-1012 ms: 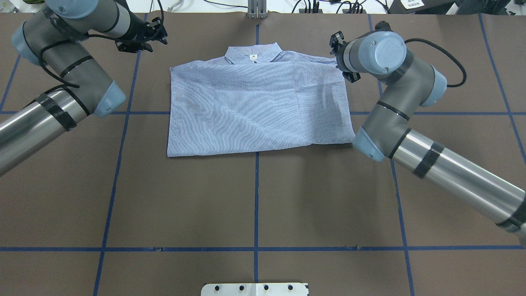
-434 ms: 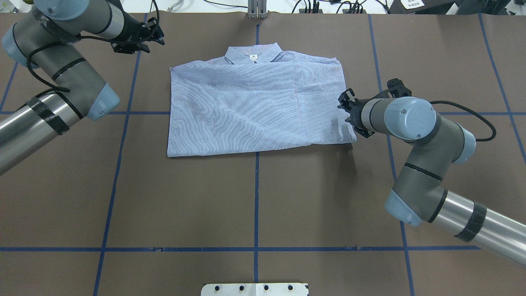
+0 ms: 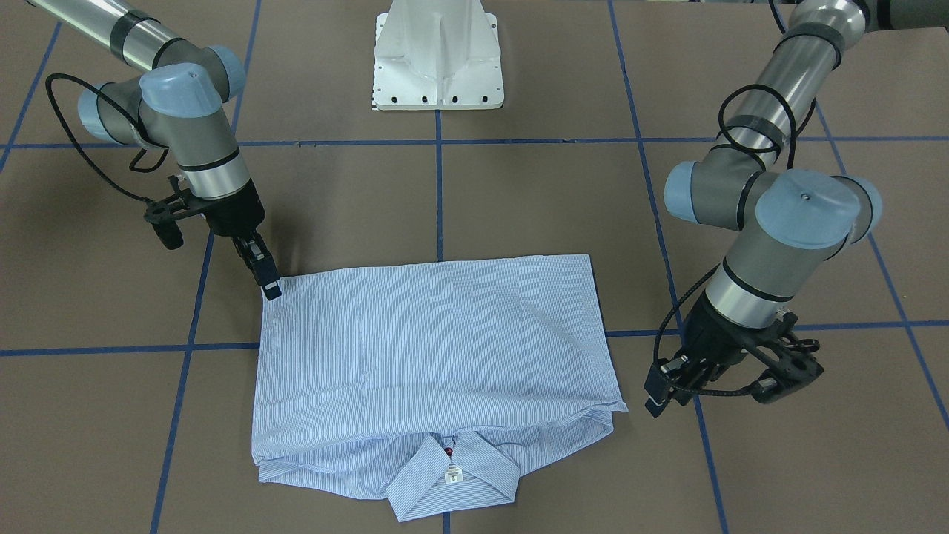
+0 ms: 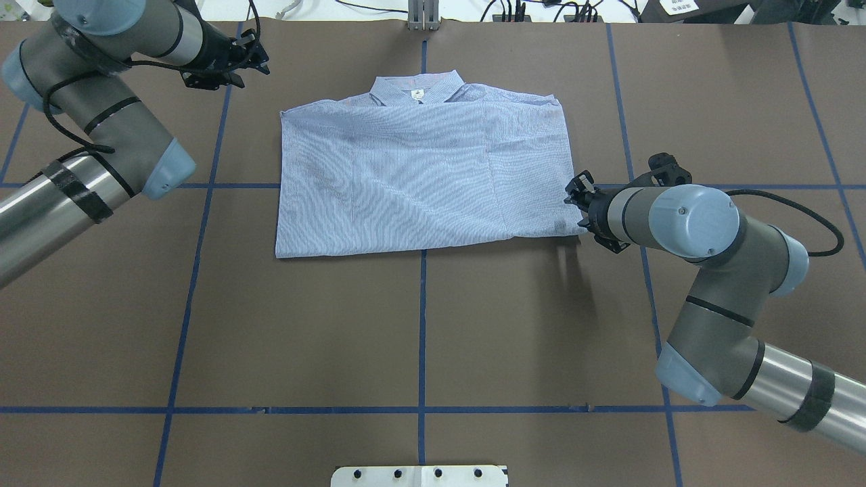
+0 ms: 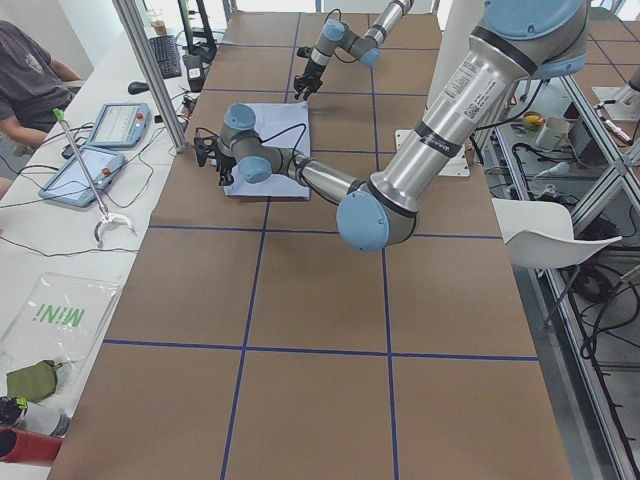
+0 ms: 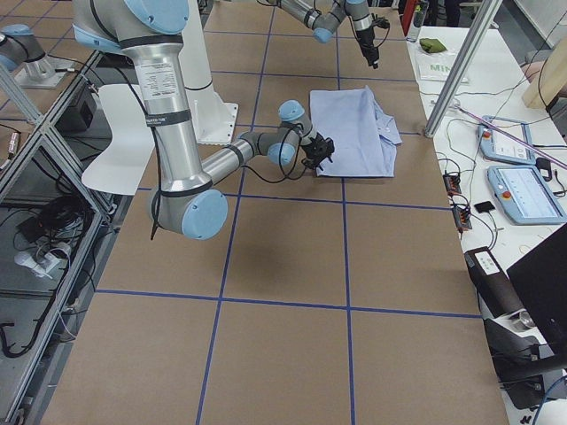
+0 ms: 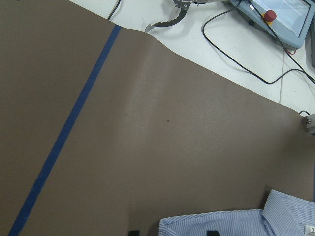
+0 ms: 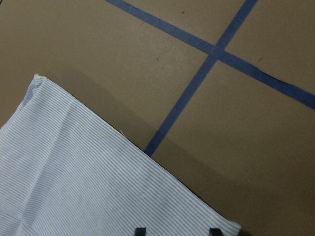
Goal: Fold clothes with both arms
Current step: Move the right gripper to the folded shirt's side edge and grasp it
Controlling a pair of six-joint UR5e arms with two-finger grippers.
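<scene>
While the folded light blue-and-white striped collared shirt (image 4: 419, 176) lies flat on the brown blue-taped desk (image 4: 304, 325), the black right gripper (image 3: 268, 288) sits at its robot-side corner, jaws parted over cloth. The black left gripper (image 3: 656, 393) hangs beside the collar-end corner, jaws parted, empty.

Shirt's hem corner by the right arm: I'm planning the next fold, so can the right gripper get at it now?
Probably yes. The right gripper is open right at that corner of the striped shirt, its fingertips both over the cloth just inside the hem, and nothing lies on the corner or blocks it.
</scene>
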